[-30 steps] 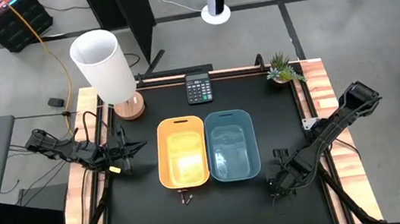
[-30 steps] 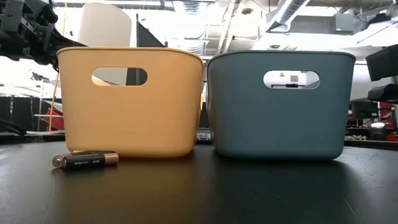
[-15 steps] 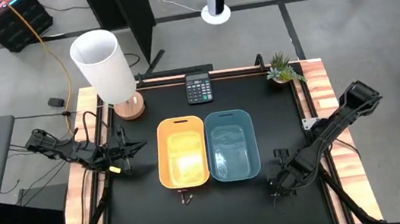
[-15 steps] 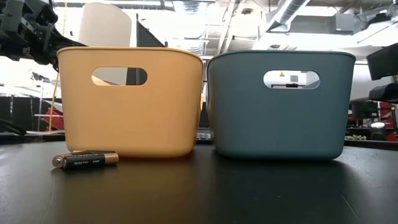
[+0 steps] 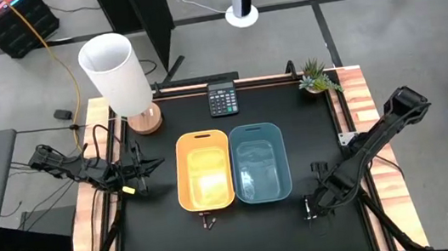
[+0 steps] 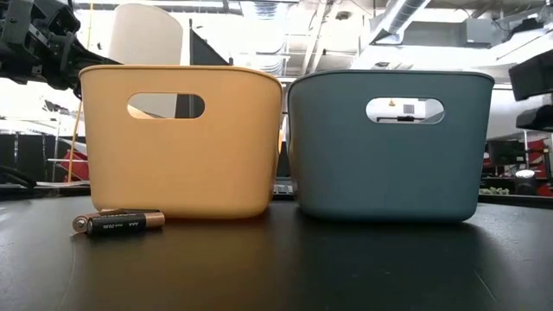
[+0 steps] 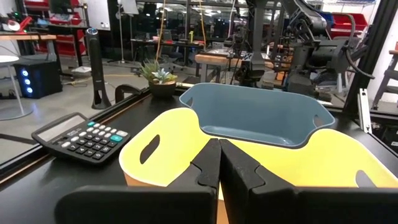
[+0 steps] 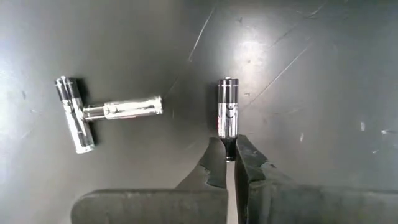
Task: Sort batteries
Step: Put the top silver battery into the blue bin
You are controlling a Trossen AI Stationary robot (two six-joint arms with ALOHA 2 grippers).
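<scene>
Black calculator (image 5: 222, 101) at the table's far edge, small potted plant (image 5: 316, 76) in the far right corner. White lamp (image 5: 117, 72) on a wooden base stands at the far left, beside the black table (image 5: 170, 243).

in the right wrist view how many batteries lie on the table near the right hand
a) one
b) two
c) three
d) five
c) three: one battery has its end between the fingers of the right hand, and two more, a dark one and a silvery one, lie touching off to the side on the black table.
</scene>
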